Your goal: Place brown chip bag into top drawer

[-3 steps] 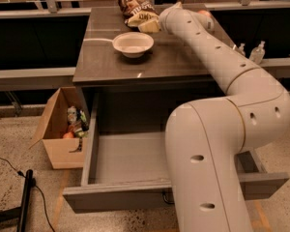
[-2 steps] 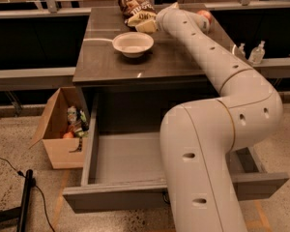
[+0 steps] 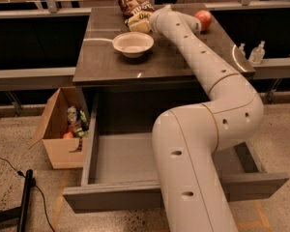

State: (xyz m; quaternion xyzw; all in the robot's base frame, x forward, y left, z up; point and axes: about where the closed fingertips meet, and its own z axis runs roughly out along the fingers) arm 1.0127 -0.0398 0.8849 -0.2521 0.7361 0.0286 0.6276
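The brown chip bag [image 3: 134,5] lies at the far edge of the dark tabletop [image 3: 101,62], behind the white bowl [image 3: 133,43]. My gripper [image 3: 146,22] is at the bag's near, tan end, reaching in from the right, and my wrist hides most of it. The top drawer [image 3: 106,199] is pulled wide open below the tabletop, and the part of its grey inside that my arm leaves in view is bare. My big white arm [image 3: 198,144] crosses over the drawer's right half.
A red-orange apple [image 3: 203,19] sits on the tabletop right of my wrist. A brown cardboard box [image 3: 58,129] holding small items stands on the floor left of the drawer. Two small bottles [image 3: 257,52] stand at the right. A black pole [image 3: 24,202] lies on the floor at the lower left.
My wrist and gripper have moved left along the far side of the tabletop, closer to the chip bag. The bag, bowl and drawer have not moved.
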